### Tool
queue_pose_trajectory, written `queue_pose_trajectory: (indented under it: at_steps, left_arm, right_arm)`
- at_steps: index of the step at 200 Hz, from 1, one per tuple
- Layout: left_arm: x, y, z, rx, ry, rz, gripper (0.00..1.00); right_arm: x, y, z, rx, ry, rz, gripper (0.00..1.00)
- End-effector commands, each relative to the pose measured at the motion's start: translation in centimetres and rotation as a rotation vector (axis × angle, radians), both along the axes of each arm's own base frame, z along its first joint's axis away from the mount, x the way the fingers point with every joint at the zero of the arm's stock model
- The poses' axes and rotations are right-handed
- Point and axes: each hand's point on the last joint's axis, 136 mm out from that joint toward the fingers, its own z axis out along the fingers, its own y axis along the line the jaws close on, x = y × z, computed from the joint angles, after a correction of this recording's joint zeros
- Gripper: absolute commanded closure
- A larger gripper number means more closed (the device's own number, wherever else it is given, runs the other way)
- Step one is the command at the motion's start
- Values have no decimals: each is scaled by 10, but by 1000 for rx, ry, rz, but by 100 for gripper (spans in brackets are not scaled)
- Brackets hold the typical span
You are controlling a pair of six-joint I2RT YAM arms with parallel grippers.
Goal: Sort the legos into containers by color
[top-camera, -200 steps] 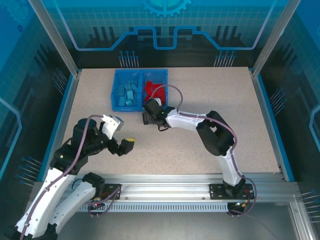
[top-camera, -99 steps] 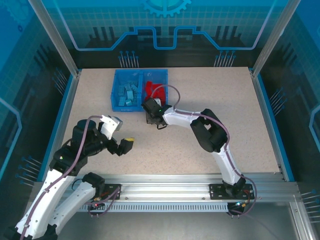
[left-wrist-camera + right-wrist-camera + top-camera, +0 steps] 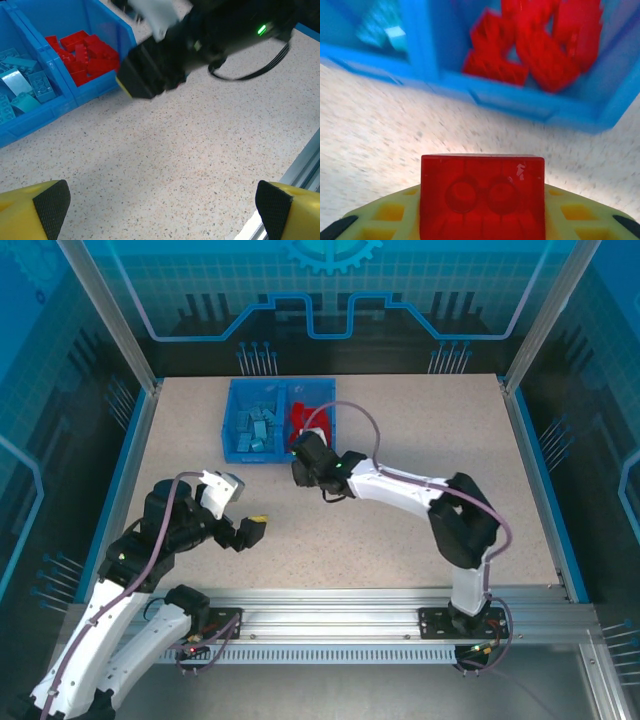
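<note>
Right gripper [image 3: 303, 452] clamped on a red brick [image 3: 482, 197], just short of the bin [image 3: 530, 100] — the red pile [image 3: 545, 45] lies ahead. Brick judged light, rigid, slick-sided: hold across the flat flanks. Left gripper [image 3: 161, 202] gapes wide — empty.

Left arm rises from 7 o'clock, elbow bent, wrist aimed toward 3 o'clock; left gripper [image 3: 160, 206] has its jaws spread wide and holds nothing. Right arm rises from 5 o'clock, elbow at 4 o'clock, forearm stretched toward 10 o'clock; right gripper [image 3: 300, 452] pinches a red lego [image 3: 482, 192].
</note>
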Motion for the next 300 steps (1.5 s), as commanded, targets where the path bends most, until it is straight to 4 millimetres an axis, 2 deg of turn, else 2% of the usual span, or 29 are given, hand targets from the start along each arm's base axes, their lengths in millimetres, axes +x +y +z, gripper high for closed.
queue_pose_trajectory:
  at_steps: [1,13,34,54,69,71,74,75,92,120,149,158,167,202,207,209,216,232,237,239,245,259,286,300]
  left_arm:
    - [1,2,-1,17,-23,4,1]
    - [1,3,-2,20,-25,9,1]
    - [1,4,-1,20,-35,15,1]
    - [1,6,-1,20,-41,21,1]
    - [1,6,-1,21,-45,22,1]
    - [1,6,-1,21,-46,22,1]
    - [1,6,-1,23,-43,22,1]
    - [1,6,-1,22,-44,22,1]
    - [2,7,-1,24,-46,26,1]
    - [2,7,-2,27,-47,29,1]
    - [3,8,-3,30,-47,32,1]
    - [3,8,-4,33,-46,34,1]
    - [4,9,-4,35,-45,38,1]
    - [5,11,-6,47,-43,53,1]
    - [6,12,-8,50,-40,56,1]
    - [6,12,-7,51,-42,57,1]
    - [7,13,-8,55,-42,61,1]
    - [8,15,-11,66,-35,72,1]
    - [9,15,-12,69,-35,77,1]
    - [9,16,-13,71,-33,78,1]
    - [10,16,-13,76,-33,83,1]
    - [15,21,-13,73,-30,127,1]
    - [29,39,-2,-88,49,382,1]
    - [37,50,-6,-144,64,502,1]
  right_arm:
    - [27,-5,39,-19,-120,1,59]
    - [47,-6,44,-36,-124,-5,59]
    - [84,-4,39,-58,-114,-10,60]
    - [118,0,23,-92,-95,-8,60]
    - [140,4,14,-107,-88,-9,60]
    - [144,4,18,-101,-94,-12,60]
    - [148,5,7,-115,-81,-10,60]
    - [151,6,11,-108,-90,-12,60]
    - [174,7,2,-114,-88,-20,60]
    - [199,8,1,-94,-106,-6,55]
    - [205,5,22,-86,-149,8,40]
    - [201,6,35,-79,-159,27,33]
    - [197,6,47,-71,-166,47,30]
    - [167,-6,95,-69,-178,76,33]
    - [160,-9,99,-74,-172,80,33]
    - [155,-12,112,-65,-187,80,33]
    - [143,-18,124,-62,-195,85,34]
    - [111,-35,140,-43,-216,104,31]
    - [99,-42,150,-25,-233,109,30]
    - [95,-45,147,-27,-230,110,29]
    - [80,-55,157,-8,-256,114,27]
    - [48,-80,166,13,-304,105,21]
    - [-6,-148,155,-25,-368,13,11]
    - [-25,-185,136,-66,-382,-69,5]
